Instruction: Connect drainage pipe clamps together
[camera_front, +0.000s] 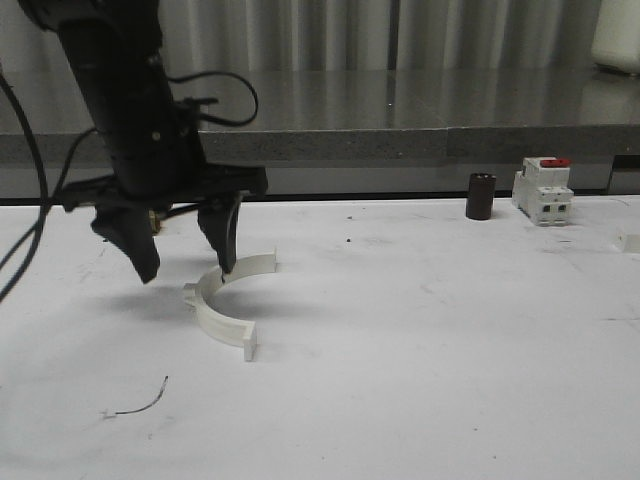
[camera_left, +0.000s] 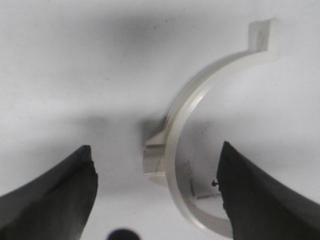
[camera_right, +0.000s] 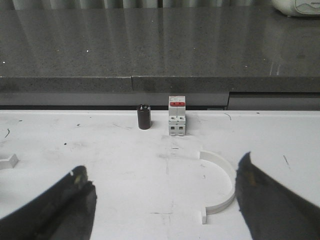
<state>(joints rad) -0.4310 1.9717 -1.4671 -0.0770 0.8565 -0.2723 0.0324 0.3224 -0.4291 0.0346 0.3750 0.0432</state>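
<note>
1. On the white table (camera_front: 430, 380), one clamp half (camera_front: 222, 303) lies flat near the left arm; bare surface spreads in front of it and to the right; the left gripper (camera_front: 187, 268) hangs spread open, one fingertip (camera_front: 226, 262) just above the arc, the other clear to its left.
2. In the left wrist view one end of this half-ring (camera_left: 176, 131) is covered by a dark finger (camera_left: 260, 195); whether the finger touches the plastic is unclear.
3. The right gripper (camera_right: 165, 200) stands wide open with the second clamp half (camera_right: 222, 186) on the table ahead of it; its far edge is cut off.
4. A dark cylinder (camera_front: 480, 196) and a white breaker (camera_front: 543, 190) stand at the table's back edge, close together; a thin wire (camera_front: 142, 403) lies in front.
</note>
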